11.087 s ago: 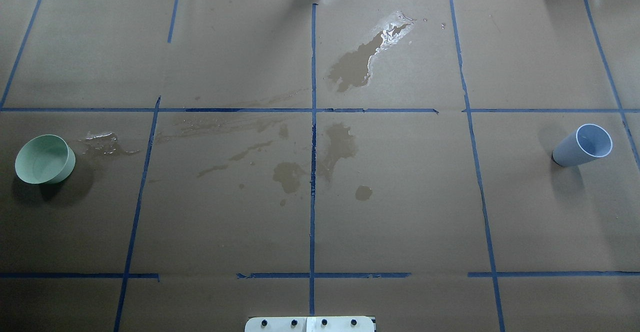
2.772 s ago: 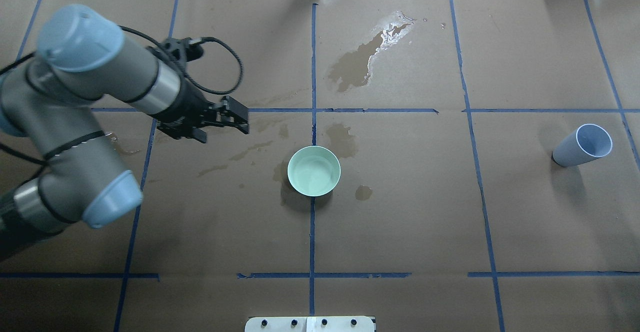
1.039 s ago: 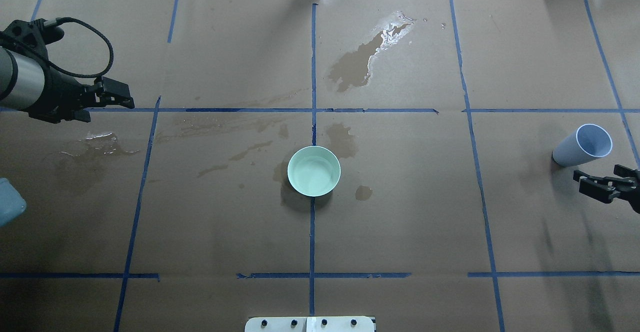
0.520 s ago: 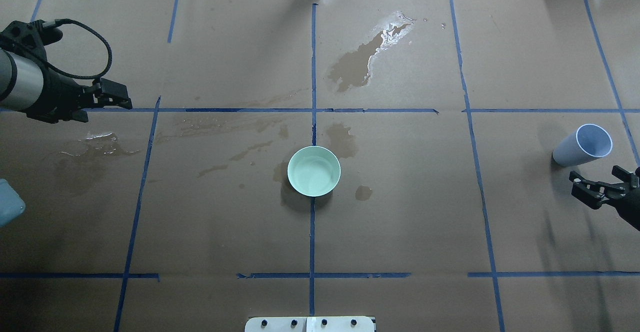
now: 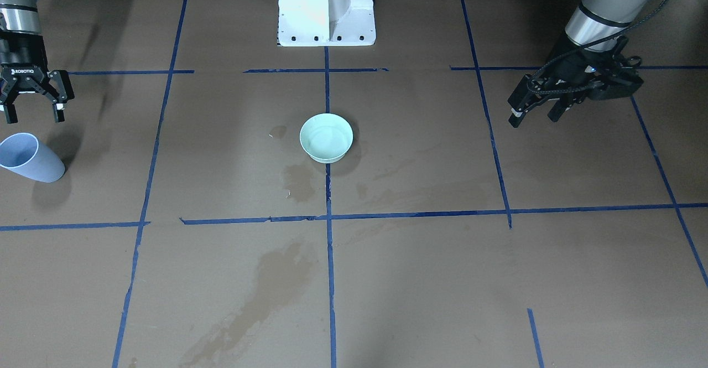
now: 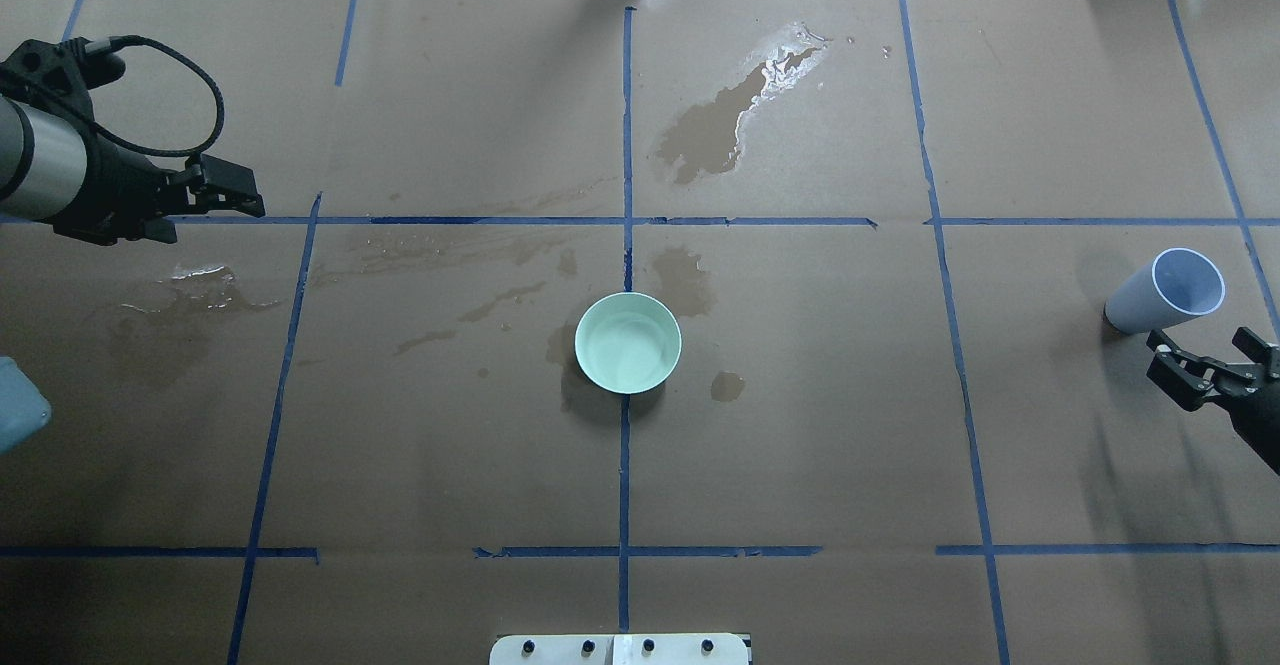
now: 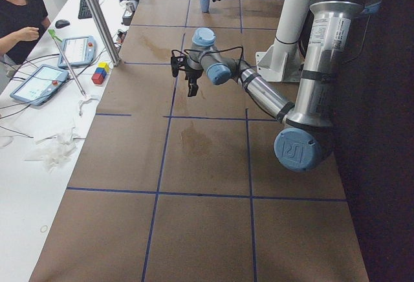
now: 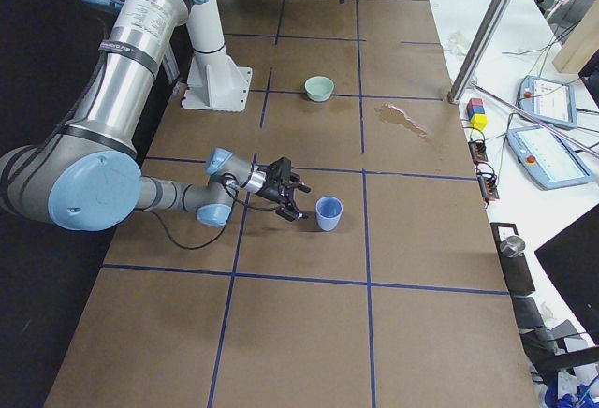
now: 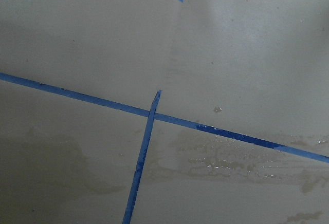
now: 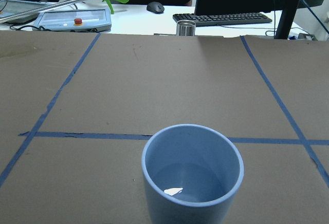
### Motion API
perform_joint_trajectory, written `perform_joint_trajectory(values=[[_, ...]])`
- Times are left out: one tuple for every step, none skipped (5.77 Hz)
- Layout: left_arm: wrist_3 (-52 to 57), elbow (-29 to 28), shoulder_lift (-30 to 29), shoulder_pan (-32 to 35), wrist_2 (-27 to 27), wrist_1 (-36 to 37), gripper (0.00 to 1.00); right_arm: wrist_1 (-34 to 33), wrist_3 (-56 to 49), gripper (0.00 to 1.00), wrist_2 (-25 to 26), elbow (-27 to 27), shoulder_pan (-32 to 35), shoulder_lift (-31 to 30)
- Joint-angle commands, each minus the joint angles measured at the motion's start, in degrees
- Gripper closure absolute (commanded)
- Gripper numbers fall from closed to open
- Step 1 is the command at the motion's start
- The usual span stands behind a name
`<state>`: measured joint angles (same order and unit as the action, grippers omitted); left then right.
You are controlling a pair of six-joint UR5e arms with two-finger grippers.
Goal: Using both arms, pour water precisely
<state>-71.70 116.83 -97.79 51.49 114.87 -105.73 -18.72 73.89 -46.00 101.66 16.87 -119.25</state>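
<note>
Papered tabletop (image 6: 800,445), water in the cup at three o'clock

Viewed from overhead, a pale green bowl (image 6: 628,342) sits dead centre. At three o'clock a blue cup (image 6: 1165,295) stands upright, water (image 10: 193,183) low inside (one bright glint on it). The right arm (image 6: 1262,427) holds its jaws spread and empty just beside the cup, not touching. At ten o'clock the left arm (image 6: 45,170) hangs, jaws parted, empty too. Wet stains (image 6: 720,130) darken the brown paper at one o'clock.

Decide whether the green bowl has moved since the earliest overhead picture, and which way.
Yes. In the overhead view the green bowl moved rightward, from near the table's left edge onto the central blue tape line.
</note>
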Motion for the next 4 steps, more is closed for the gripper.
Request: perform_joint_trajectory(values=[[-0.02,0.15,0.05,0.10,-0.09,0.00,0.00,0.00,0.64,0.01,7.90,-3.64,-2.62,2.42],[-0.02,0.33,0.14,0.10,0.00,0.00,0.00,0.61,0.90,0.01,10.20,-5.14,-3.32,2.96],[-0.02,0.42,0.14,0.10,0.00,0.09,0.00,5.84,0.82,0.01,11.09,-8.46,-3.51,3.14],[0.07,0.51,0.14,0.19,0.00,0.09,0.00,6.24,0.64,0.01,13.37,-10.06,-3.59,5.49]])
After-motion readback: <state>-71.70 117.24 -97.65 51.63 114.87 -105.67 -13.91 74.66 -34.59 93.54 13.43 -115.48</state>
